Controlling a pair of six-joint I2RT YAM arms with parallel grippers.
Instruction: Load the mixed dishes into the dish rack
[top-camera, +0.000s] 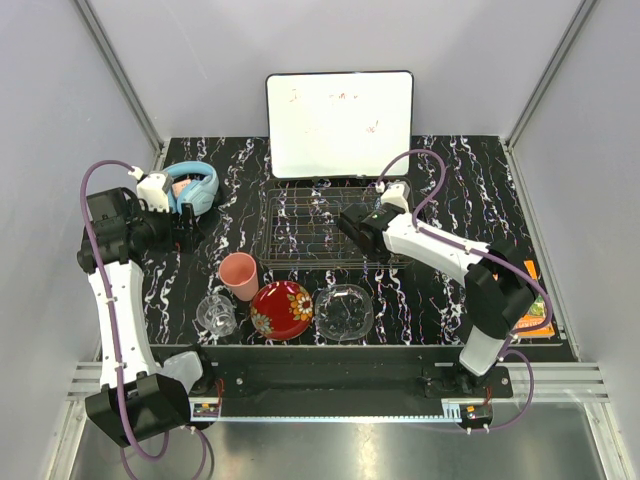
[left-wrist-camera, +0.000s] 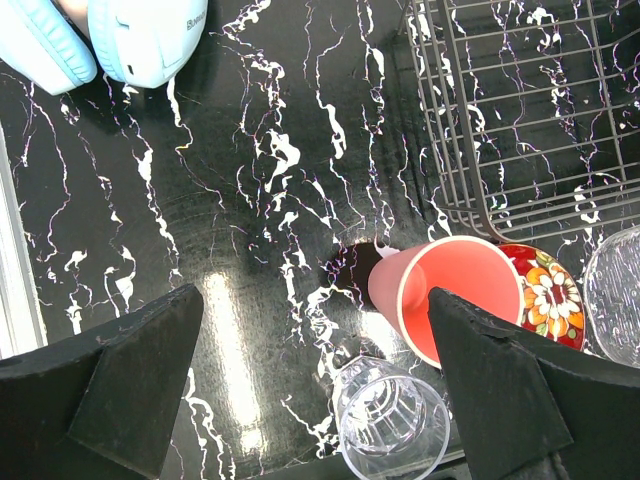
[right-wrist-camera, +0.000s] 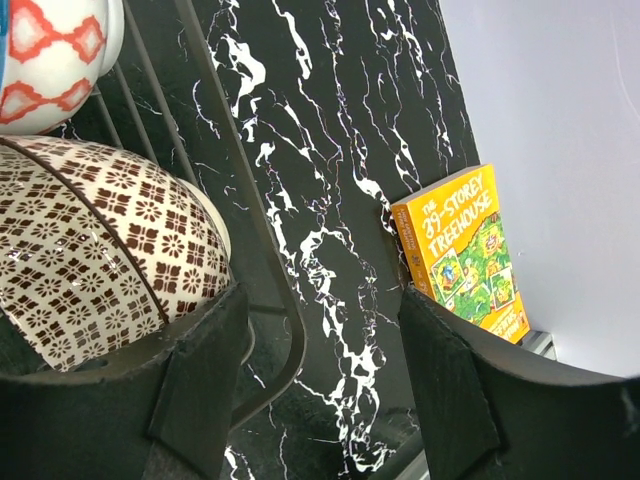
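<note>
The beige patterned bowl (right-wrist-camera: 100, 250) leans in the dish rack (left-wrist-camera: 520, 120) beside the part-open right gripper (right-wrist-camera: 320, 400), while the left gripper (left-wrist-camera: 312, 330) hovers spread, empty, left of the pink cup (left-wrist-camera: 450, 290), probably to take it.

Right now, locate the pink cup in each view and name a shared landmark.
Top external: pink cup left of centre, off the dish rack near-left corner.
Left wrist: lower right, below the dish rack.
Right wrist: not in it.
Shared landmark: the dish rack.

Beige patterned bowl (right-wrist-camera: 100, 250) cropped, whiteboard (top-camera: 340, 122) writing illegible
</note>
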